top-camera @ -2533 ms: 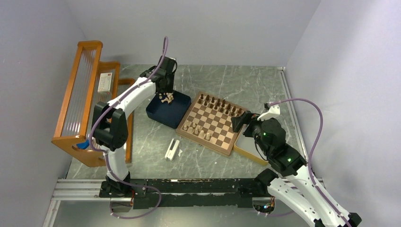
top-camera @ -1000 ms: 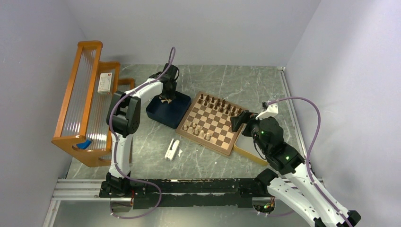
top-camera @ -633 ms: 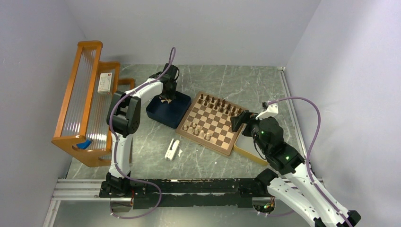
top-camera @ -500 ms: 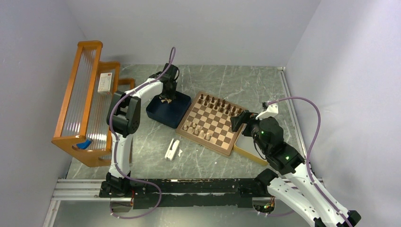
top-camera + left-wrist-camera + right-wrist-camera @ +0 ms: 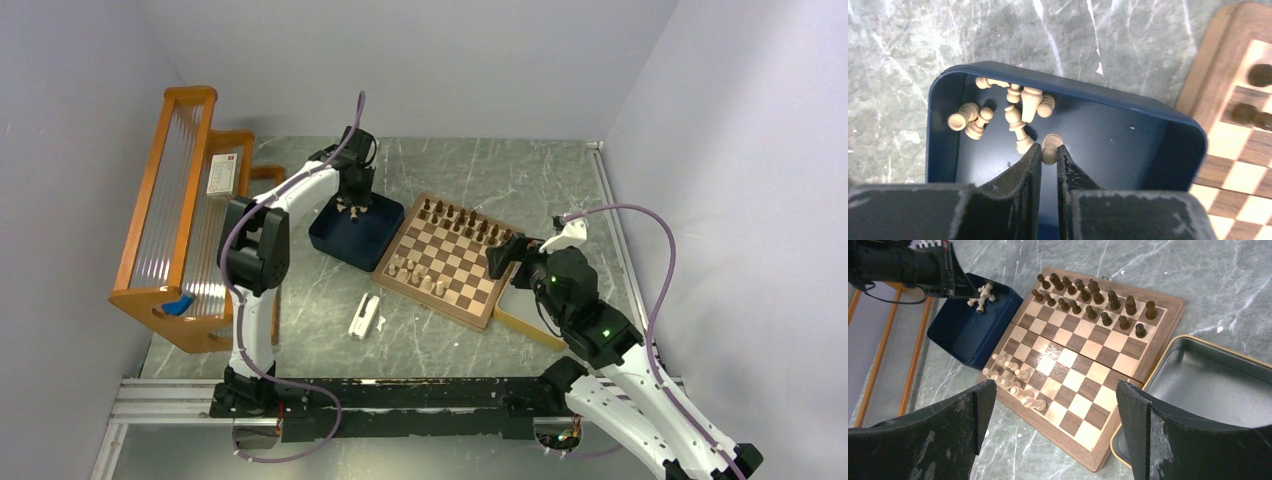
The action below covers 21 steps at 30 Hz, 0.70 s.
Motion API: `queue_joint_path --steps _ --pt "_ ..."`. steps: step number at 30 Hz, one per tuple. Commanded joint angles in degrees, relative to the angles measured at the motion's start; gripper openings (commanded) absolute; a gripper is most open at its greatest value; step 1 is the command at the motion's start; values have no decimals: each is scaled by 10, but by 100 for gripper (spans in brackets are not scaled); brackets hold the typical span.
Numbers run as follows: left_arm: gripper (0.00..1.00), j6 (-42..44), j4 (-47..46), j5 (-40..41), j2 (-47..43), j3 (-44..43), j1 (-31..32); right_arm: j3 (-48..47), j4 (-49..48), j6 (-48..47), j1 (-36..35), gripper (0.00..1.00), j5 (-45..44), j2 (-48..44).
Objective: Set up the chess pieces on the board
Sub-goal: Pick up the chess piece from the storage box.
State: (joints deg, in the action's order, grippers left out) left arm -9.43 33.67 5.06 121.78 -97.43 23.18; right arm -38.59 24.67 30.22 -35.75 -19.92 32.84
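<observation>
The board (image 5: 452, 265) lies mid-table with dark chess pieces (image 5: 465, 222) along its far rows and several pale ones (image 5: 412, 272) at its near left corner. More pale pieces (image 5: 1013, 107) lie loose in the dark blue tray (image 5: 1073, 90) left of the board. My left gripper (image 5: 1049, 149) reaches down into that tray (image 5: 345, 243) and is shut on one pale piece (image 5: 1050, 144), pinched between the fingertips. My right gripper (image 5: 1055, 390) hovers wide open above the board's (image 5: 1068, 357) right edge, holding nothing.
A pale yellow-rimmed tray (image 5: 520, 308) sits against the board's right side, its grey floor bare in the right wrist view (image 5: 1208, 385). A wooden rack (image 5: 185, 200) holding a small box (image 5: 222, 173) fills the left side. A small white object (image 5: 364, 317) lies in front of the blue tray.
My left gripper came down into the blue tray and closed its jaws on a pale piece; its elbow has since shifted a little. The right arm has stayed put.
</observation>
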Motion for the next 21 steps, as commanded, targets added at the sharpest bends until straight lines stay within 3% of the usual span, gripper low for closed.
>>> queue_joint_path --steps 1,11,21 --pt "14 -3 13 -32 -58 7 -3 8 -13 5 -2 95 1 -2" --pt "14 -9 12 -61 -120 42 10 6 -8 2 -2 95 -2 -2" --pt "14 -13 9 -61 -173 78 73 2 -11 0 -2 95 -2 5"
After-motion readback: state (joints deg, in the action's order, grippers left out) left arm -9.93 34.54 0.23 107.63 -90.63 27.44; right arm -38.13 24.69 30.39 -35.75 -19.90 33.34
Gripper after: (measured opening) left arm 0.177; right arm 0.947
